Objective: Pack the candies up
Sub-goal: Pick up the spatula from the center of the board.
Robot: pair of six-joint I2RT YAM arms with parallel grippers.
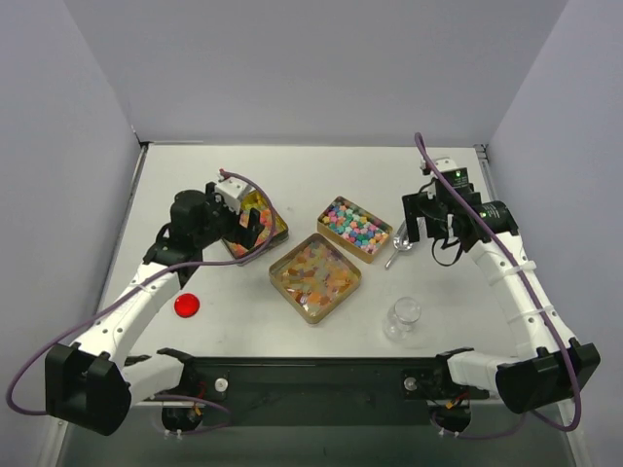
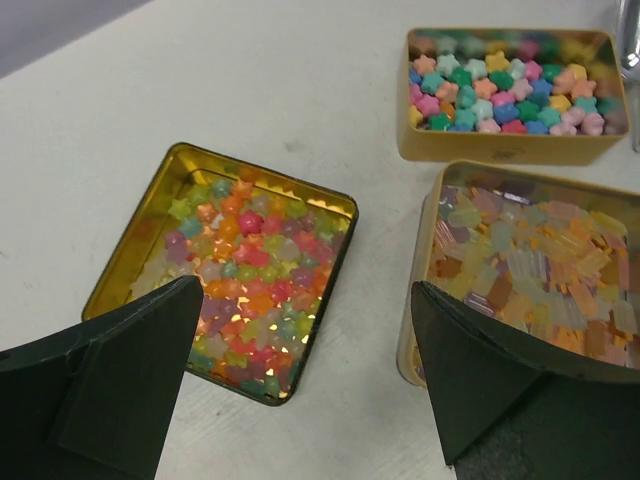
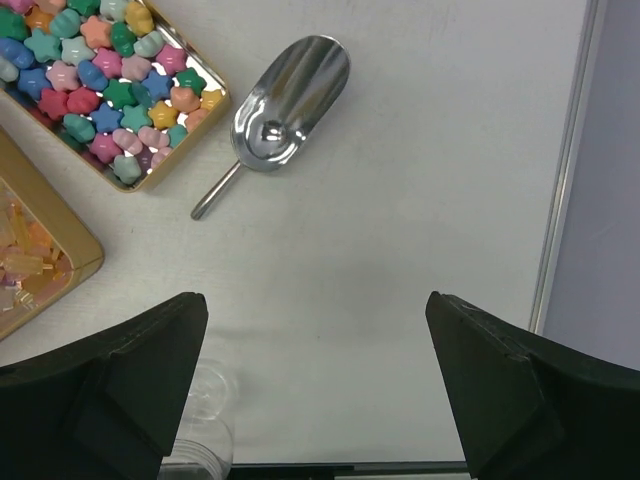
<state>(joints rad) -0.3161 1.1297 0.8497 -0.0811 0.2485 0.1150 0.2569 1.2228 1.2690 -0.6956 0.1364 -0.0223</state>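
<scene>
The candies fill three open gold tins. Pastel star candies (image 1: 354, 226) lie in the right tin, also in the right wrist view (image 3: 100, 85). Orange and yellow gummy bits (image 1: 314, 275) fill the middle tin (image 2: 545, 270). Translucent multicoloured star candies (image 2: 240, 265) fill the left tin (image 1: 261, 219). My left gripper (image 1: 243, 232) hovers open and empty over the left tin's near corner (image 2: 308, 300). My right gripper (image 1: 419, 233) is open and empty (image 3: 315, 305) above bare table, near a metal scoop (image 3: 285, 105).
A clear glass jar (image 1: 402, 317) stands upright near the front, at my right gripper's left finger (image 3: 195, 430). A red round lid (image 1: 186, 305) lies front left. The scoop (image 1: 397, 251) lies beside the right tin. Grey walls enclose the table.
</scene>
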